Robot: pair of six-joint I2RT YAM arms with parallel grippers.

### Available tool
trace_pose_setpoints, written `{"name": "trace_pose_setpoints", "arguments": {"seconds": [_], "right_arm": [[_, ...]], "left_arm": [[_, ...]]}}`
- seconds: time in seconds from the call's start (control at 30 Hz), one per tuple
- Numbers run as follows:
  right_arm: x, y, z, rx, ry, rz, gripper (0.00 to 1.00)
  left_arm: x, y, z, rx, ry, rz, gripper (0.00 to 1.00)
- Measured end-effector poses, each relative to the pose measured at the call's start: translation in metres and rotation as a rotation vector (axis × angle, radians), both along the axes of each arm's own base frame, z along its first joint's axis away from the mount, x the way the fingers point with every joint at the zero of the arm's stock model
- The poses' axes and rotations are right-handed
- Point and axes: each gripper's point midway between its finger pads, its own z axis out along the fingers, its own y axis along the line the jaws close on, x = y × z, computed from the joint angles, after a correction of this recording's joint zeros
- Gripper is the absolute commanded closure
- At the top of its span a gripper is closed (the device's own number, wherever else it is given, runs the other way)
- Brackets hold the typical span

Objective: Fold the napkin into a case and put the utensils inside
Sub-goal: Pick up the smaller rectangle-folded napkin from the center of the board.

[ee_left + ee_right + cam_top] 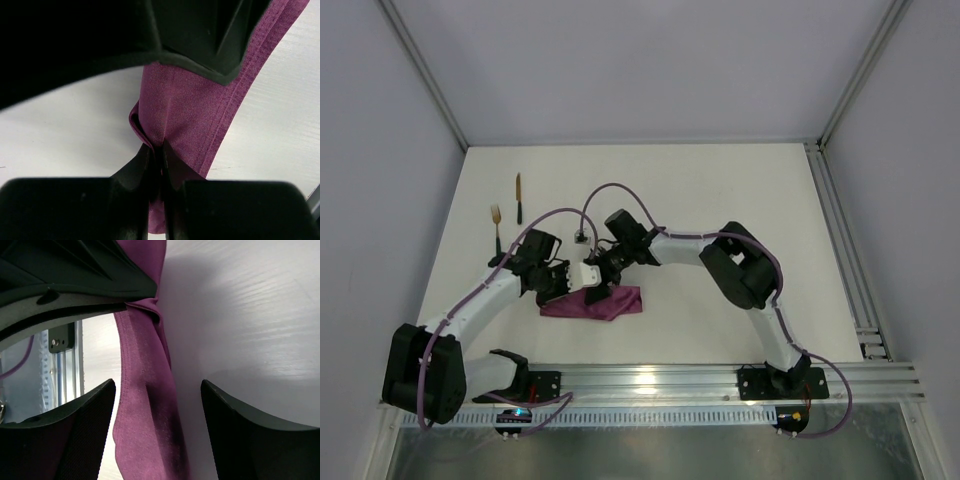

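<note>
Napkin [610, 304] lies bunched into a narrow strip on the tabletop [720, 200], close in front of the two arm bases, with its long axis running roughly along the near edge.

Your left jaws are pinched shut on a gathered fold at the strip's left end. In the left wrist view the cloth comes out of the closed tips and runs away from them.

Your right jaws stand partly open, gripping nothing. They straddle the strip across its width, so the cloth passes lengthwise through the gap. It lies closer to one side than the other and runs on to the left jaws' pinch just beyond.

That straddle is what your next move hangs on. As I read it, closing here would take the strip across its width, right beside the left grip, while the free length trails off to the right, on the right arm's side. The cloth is not yet a flat case.

Farther out, well apart from the napkin at the far left, the fork [496, 226] and knife [518, 198] lie side by side pointing away from you. Your left arm is the nearer to them.
</note>
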Motion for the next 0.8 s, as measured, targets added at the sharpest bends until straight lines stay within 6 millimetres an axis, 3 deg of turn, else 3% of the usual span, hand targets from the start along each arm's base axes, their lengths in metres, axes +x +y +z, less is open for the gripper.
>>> {"name": "trace_pose_setpoints", "arguments": {"seconds": [0.53, 0.63, 0.8], "right_arm": [[-0.019, -0.004, -0.005, -0.013, 0.087, 0.051, 0.50], [-0.021, -0.005, -0.006, -0.018, 0.098, 0.055, 0.50], [-0.026, -0.007, -0.003, -0.017, 0.123, 0.072, 0.42]], "left_arm": [[0.002, 0.000, 0.000, -0.001, -0.005, 0.002, 1.00], [0.003, -0.001, 0.002, -0.001, -0.009, 0.004, 1.00], [0.007, -0.002, 0.005, -0.005, -0.019, 0.004, 1.00]]}}
